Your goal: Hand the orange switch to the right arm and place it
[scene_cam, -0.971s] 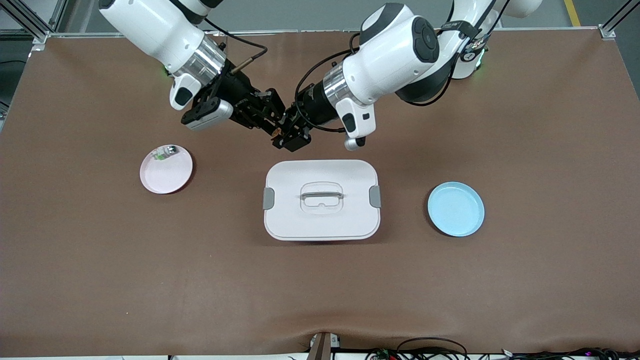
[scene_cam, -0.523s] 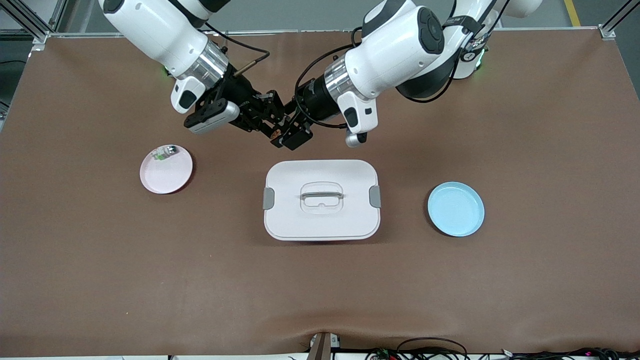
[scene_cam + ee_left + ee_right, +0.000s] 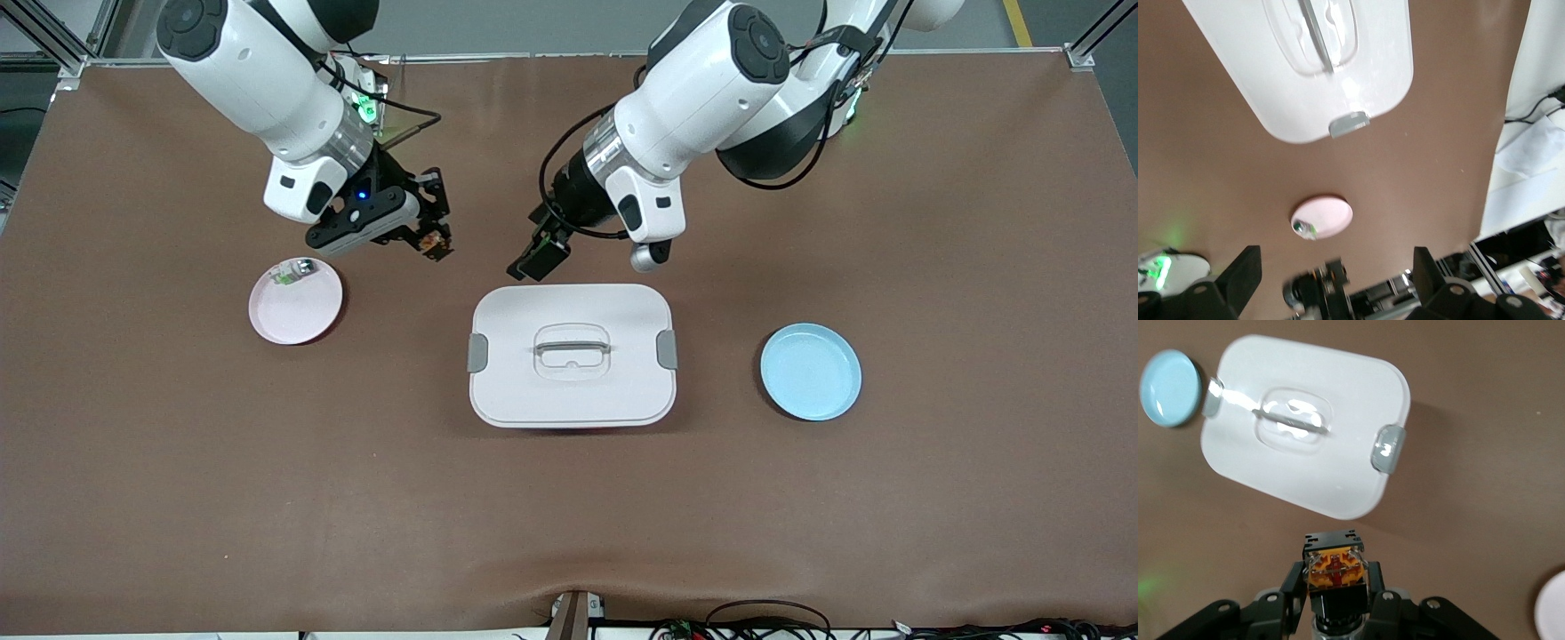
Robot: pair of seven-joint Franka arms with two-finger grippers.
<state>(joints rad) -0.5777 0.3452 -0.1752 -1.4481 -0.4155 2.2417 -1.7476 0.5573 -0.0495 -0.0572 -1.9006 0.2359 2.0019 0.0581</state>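
Brown counter [image 3: 178, 462], front view: right pincer [image 3: 434, 242] clenched on orange switch [image 3: 433, 241], up over counter betw. pink plate [image 3: 295, 307] and white box [image 3: 572, 356]. Left pincer [image 3: 540, 259] over box's edge. L wrist: fingers [image 3: 1245, 273] spread, nothing held. R wrist: switch [image 3: 1335, 568] clamped, box [image 3: 1305, 427] nearby.

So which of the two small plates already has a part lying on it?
The pink plate, toward the right arm's end of the table; a small silvery part with a green bit lies at its rim. The blue plate holds nothing.
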